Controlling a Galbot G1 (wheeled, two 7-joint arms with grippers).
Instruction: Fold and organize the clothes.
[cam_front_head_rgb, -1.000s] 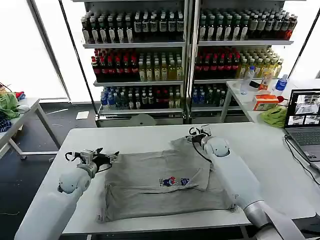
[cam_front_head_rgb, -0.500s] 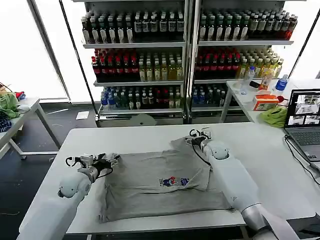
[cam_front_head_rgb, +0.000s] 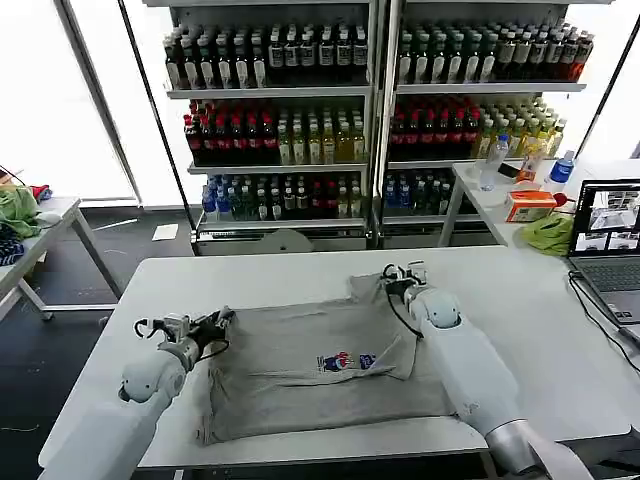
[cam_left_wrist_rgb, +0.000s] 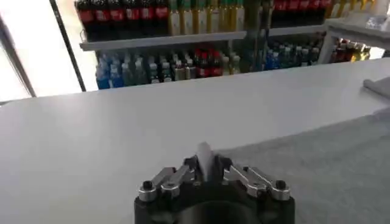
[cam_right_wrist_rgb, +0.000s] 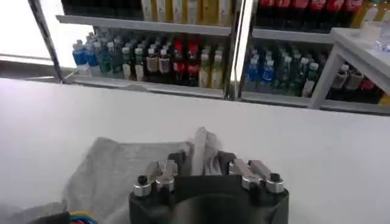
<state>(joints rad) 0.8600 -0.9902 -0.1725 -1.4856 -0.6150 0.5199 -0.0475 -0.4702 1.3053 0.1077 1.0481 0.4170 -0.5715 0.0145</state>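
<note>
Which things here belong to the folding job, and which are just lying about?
Job: grey shirt, left gripper and right gripper, each pinching a shirt edge.

Lying about: laptop, lime-green cloth, orange box, shelved bottles, fabric heap.

Two pale arms fill the head view, each a smooth light-grey shell with a rounded, ball-like wrist housing; there's a thin black cable looping along the right arm toward its wrist. The left gripper (cam_front_head_rgb: 215, 322) is dark, with black linkage and small silver parts, and thin black wires curl off beside it. The right gripper (cam_front_head_rgb: 400, 272) is a small cluster of black and metallic pieces. Up close in the left wrist view, the left gripper (cam_left_wrist_rgb: 206, 159) shows a round black body, silver-grey linkage bars tipped with dark screw heads. The right gripper (cam_right_wrist_rgb: 202, 150) wears the same black body, silver links and screws.
</note>
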